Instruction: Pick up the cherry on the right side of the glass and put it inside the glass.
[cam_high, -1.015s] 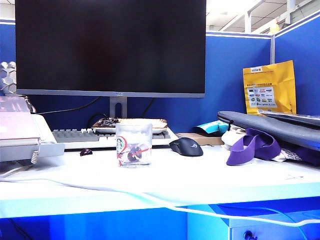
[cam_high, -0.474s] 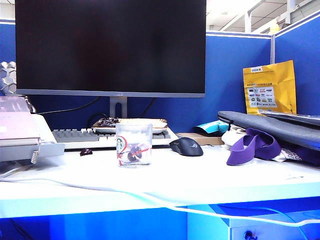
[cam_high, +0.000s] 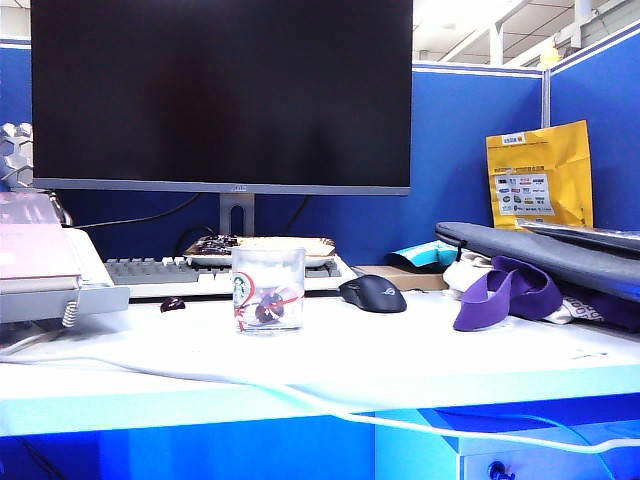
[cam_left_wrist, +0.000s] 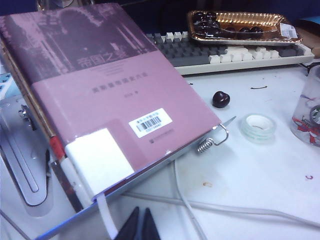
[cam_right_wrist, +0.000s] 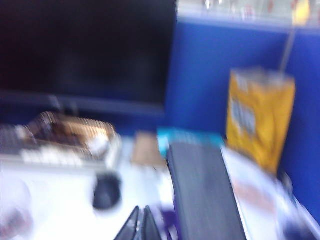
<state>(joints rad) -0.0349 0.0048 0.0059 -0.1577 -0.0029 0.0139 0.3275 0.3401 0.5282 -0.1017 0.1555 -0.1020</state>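
Exterior and wrist views of a desk (cam_high: 400, 350) with a monitor (cam_high: 220, 95), keyboard (cam_high: 150, 270) and mouse (cam_high: 372, 293). The glass (cam_high: 267, 288), a clear tumbler printed with a green logo and red lines, stands upright near the desk's middle, in front of the keyboard. The cherry (cam_high: 268, 311) shows as a dark round shape low inside the glass, apparently resting on its bottom; judged from this, the placing is already done. A second, darker cherry (cam_high: 172, 304) lies on the desk on the other side of the glass, well apart from it.

Neither arm appears in the exterior view. The left gripper (cam_left_wrist: 139, 226) hangs beside a pink book (cam_left_wrist: 100, 95), its fingers together and empty. The right gripper (cam_right_wrist: 139, 223) is seen only in a blurred wrist view, above the desk's right part; its fingers are together and hold nothing.

Handling, as a judgement: the cherry is light, smooth, slippery and easily bruised, and best taken across its widest part with gentle pressure. The glass is rigid, breakable and easy to tip.

Count: one glass, two loose cherries, one mouse, one roll of tape (cam_left_wrist: 258, 127), one tray (cam_left_wrist: 240, 25) of further cherries.
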